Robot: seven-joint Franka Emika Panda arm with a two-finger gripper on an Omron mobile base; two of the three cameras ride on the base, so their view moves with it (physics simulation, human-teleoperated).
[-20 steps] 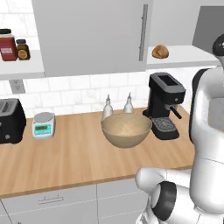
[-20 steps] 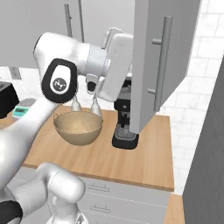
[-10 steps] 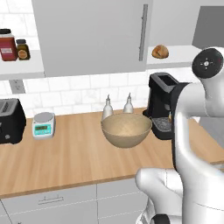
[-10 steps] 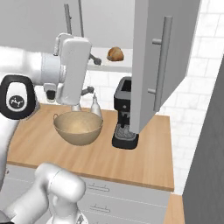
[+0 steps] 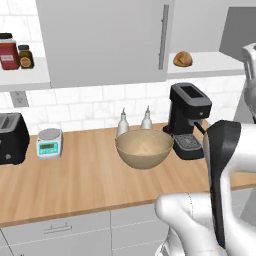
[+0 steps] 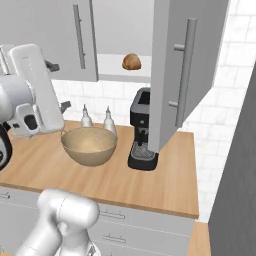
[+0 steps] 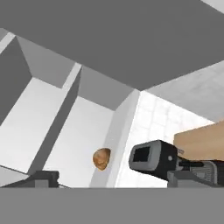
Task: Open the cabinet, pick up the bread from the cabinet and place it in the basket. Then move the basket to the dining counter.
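The wood worktop (image 5: 85,185) ran in front of white wall tiles (image 5: 90,107), with grey drawers (image 5: 57,230) beneath it. On it stood a black toaster (image 5: 11,138) and a small kitchen scale (image 5: 49,142) toward the left, the tan basket (image 5: 144,148) near the middle with two pale bottles (image 5: 134,121) just behind it, and a black coffee machine (image 5: 187,120) just to the basket's right. To the left of the wall unit, an open shelf (image 5: 22,75) carried two jars (image 5: 15,54). The cabinet (image 6: 180,75) had its right-hand door swung open, the long bar handle facing out in the right base view, while the neighbouring door (image 5: 107,40) was shut. The bread (image 6: 131,62) sat on the white shelf inside the opened compartment, above the coffee machine. The arm was folded up high; its white links crossed the left of the right base view and the right of the left base view. The gripper (image 7: 109,180) showed in the hand view, rolled and looking up into the cabinet, with the two fingertips (image 7: 43,178) set well apart at the bottom edge, so it was spread wide and held nothing. From the gripper, the bread (image 7: 101,159) lay ahead and between the fingers, clear of both, resting on the shelf floor. The coffee machine (image 7: 153,159) appeared beside the bread, close to the finger on that side.
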